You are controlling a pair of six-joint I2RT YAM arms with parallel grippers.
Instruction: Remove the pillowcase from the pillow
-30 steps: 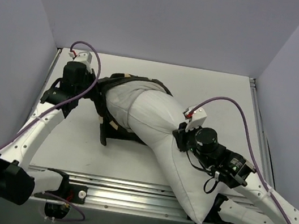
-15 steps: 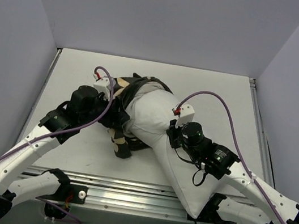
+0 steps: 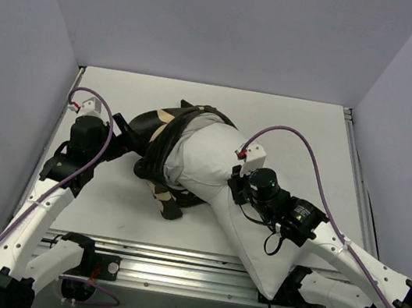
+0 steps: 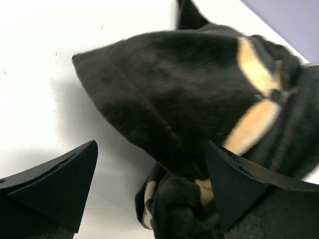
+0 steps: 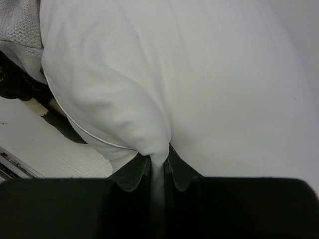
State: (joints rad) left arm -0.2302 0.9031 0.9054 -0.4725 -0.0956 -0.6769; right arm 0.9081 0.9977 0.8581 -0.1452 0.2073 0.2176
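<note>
Left claw [image 4: 152,149] is sitting wide open, gripping nothing, one jaw on each side of the bunched pillowcase [image 4: 174,99]. Right claw [image 5: 158,162] is clamping a fold of the white pillow [image 5: 199,74]. Pillowcase is wrapping only the pillow's far-left end, mid table [image 3: 297,130].

My read: grab step. Left should be biting black fabric only, deep into the roll, then pulling straight away from the right claw's anchor. Left wall [image 3: 11,90] is sitting close, likely limiting pull room. Pillow's near corner is hanging over the aluminium rail [image 3: 172,263].
</note>
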